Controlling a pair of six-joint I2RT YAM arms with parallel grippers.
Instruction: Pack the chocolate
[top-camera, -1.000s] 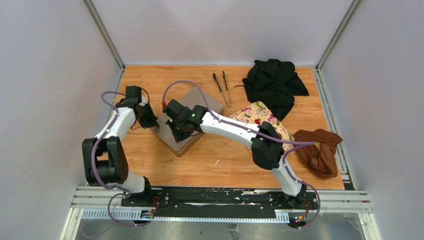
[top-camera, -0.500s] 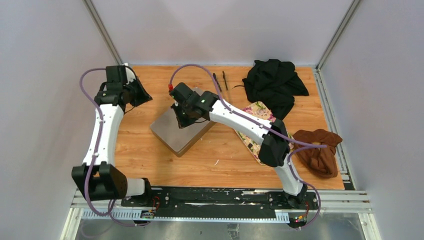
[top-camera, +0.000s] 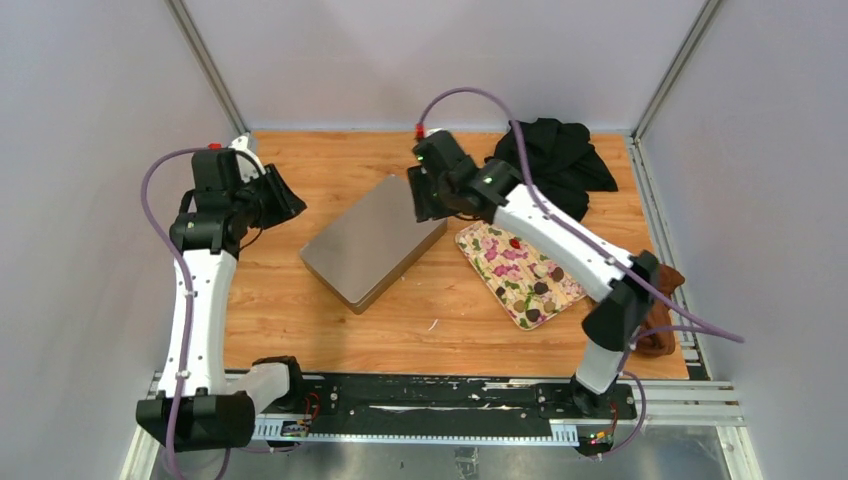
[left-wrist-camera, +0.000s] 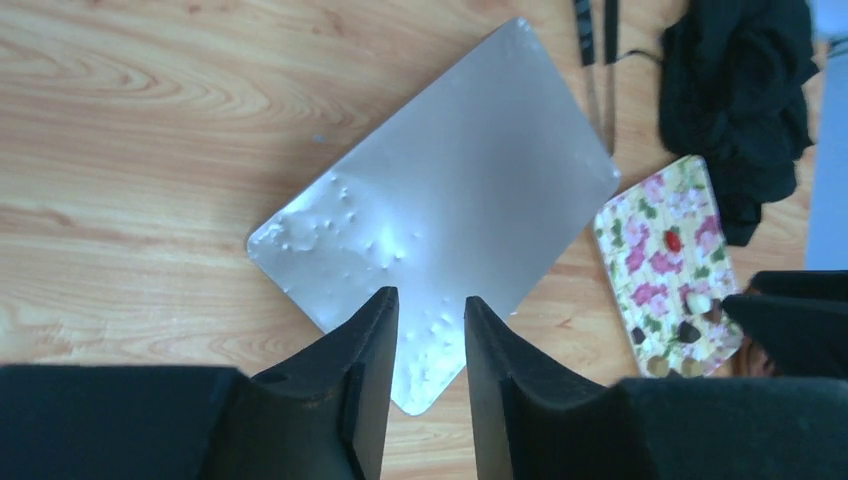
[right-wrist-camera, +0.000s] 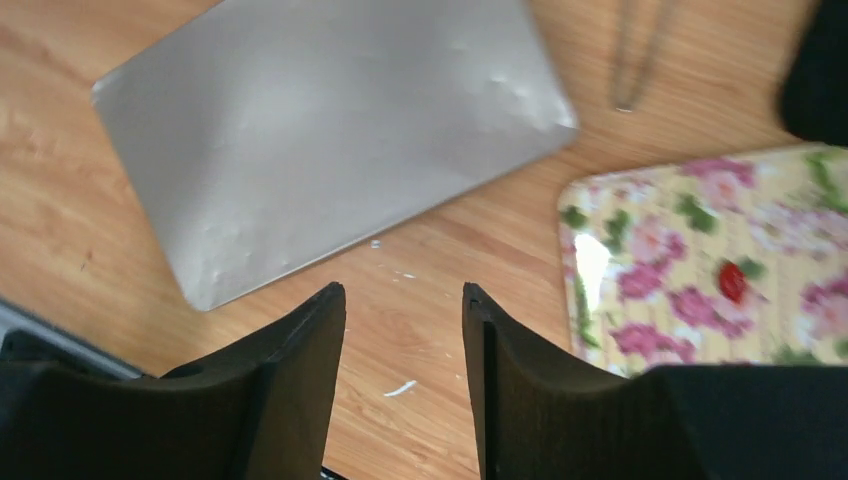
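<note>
Chocolate (top-camera: 540, 289) sits on floral tray (top-camera: 497, 250), clustered toward tray's 5 o'clock end. Tray lies at 3 o'clock of flat silver box (top-camera: 373, 243). Left gripper (left-wrist-camera: 430, 300) hovers at box's 10 o'clock, fingers narrowly apart, empty. Right gripper (right-wrist-camera: 403, 292) hovers at box's 1 o'clock, fingers moderately apart, empty. Black cloth (top-camera: 555, 165) lies at table's 1 o'clock.

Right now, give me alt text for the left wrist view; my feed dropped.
The left gripper hangs open and empty above a flat silver box on the wooden table. Right of the box, a floral tray holds a few small dark chocolates; black tongs and a black cloth lie at the top edge.
</note>
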